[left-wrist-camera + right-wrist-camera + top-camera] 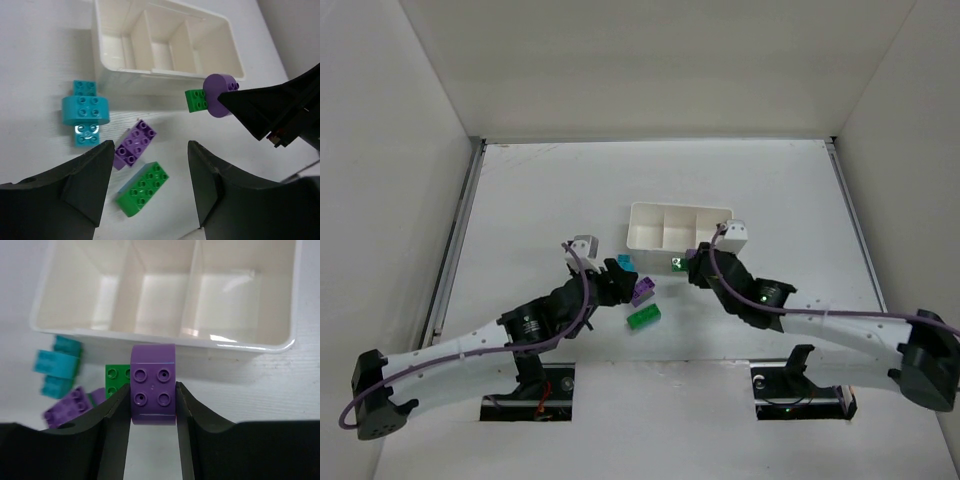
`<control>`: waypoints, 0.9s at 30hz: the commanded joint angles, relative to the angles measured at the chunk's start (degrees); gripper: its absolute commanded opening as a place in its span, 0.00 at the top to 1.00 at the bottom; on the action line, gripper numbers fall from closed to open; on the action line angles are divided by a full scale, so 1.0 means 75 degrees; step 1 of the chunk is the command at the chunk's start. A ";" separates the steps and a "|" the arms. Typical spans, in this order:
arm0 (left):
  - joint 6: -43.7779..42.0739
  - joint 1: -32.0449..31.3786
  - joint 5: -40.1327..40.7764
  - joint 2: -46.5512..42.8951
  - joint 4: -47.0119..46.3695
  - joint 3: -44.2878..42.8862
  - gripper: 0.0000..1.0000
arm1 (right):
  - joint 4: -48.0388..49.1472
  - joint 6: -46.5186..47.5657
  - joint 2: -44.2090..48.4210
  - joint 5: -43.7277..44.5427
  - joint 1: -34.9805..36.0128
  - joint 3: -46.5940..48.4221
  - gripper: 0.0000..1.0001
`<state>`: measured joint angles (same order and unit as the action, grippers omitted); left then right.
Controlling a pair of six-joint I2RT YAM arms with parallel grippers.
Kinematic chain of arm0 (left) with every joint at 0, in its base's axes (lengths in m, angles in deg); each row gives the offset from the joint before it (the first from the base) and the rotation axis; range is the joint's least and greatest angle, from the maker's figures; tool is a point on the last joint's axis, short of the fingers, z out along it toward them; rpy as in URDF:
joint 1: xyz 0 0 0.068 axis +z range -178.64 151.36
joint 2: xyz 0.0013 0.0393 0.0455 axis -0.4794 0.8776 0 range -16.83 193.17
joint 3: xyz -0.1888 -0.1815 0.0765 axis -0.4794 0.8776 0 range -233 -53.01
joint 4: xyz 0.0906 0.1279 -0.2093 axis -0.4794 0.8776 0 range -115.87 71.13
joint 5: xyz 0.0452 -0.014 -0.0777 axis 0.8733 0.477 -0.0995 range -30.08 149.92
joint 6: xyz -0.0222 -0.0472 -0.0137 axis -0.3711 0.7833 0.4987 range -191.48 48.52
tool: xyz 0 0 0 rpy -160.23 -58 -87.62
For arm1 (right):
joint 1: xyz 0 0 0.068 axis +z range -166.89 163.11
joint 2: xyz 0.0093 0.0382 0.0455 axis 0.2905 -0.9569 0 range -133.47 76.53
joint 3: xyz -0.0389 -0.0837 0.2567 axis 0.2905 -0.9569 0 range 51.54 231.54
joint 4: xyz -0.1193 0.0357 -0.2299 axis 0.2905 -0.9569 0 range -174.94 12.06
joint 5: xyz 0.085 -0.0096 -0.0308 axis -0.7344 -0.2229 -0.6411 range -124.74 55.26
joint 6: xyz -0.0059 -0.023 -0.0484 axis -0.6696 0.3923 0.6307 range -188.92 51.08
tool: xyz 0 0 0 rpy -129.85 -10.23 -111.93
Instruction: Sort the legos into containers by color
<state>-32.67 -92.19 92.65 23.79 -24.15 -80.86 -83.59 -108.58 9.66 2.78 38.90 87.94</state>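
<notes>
Just short of the tray's [240, 344] near wall, your right gripper [152, 407] has its jaws closed on the round purple brick [152, 382], studs facing the wrist camera. None of the three compartments shows a brick yet.

The wall is your main hazard. I cannot tell whether the brick rides above the rim, and if you push forward low it could catch the edge and shove the light tray across the counter [520, 200], or twist out of the grip. The small green brick [197, 100] is joined to the held one and hangs in the air with it, so a dip or sideways drift may knock it.

Your left gripper [150, 155] hovers with jaws wide over the flat purple brick [134, 144] and the long green brick [142, 188], with the cyan bricks [86, 111] to one side. Both arms crowd the same patch, so moving them together risks a bump.

You have open counter beyond the tray and on either side of it. The tight spot is in front of it.
</notes>
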 commanded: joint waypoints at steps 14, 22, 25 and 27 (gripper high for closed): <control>-0.0053 -0.0275 -0.0345 0.1134 -0.1259 -0.1372 0.43 | 0.0648 0.0928 0.0807 -0.0162 0.0641 0.1369 0.75; -0.0053 -0.0029 -0.0274 0.1673 -0.2055 -0.1185 0.51 | 0.0882 0.0964 0.0854 -0.0233 0.0946 0.1393 0.74; 0.0005 0.0159 -0.0484 0.1814 -0.2431 -0.1091 0.51 | 0.0952 0.0835 0.0877 -0.0338 0.0958 0.1322 0.73; 0.0029 0.0217 -0.0590 0.1931 -0.2642 -0.1056 0.53 | 0.1069 0.0811 0.0865 -0.0478 0.0958 0.1264 0.73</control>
<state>-32.60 -91.34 89.53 37.69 -37.75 -88.82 -80.05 -102.33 15.32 0.61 45.46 95.96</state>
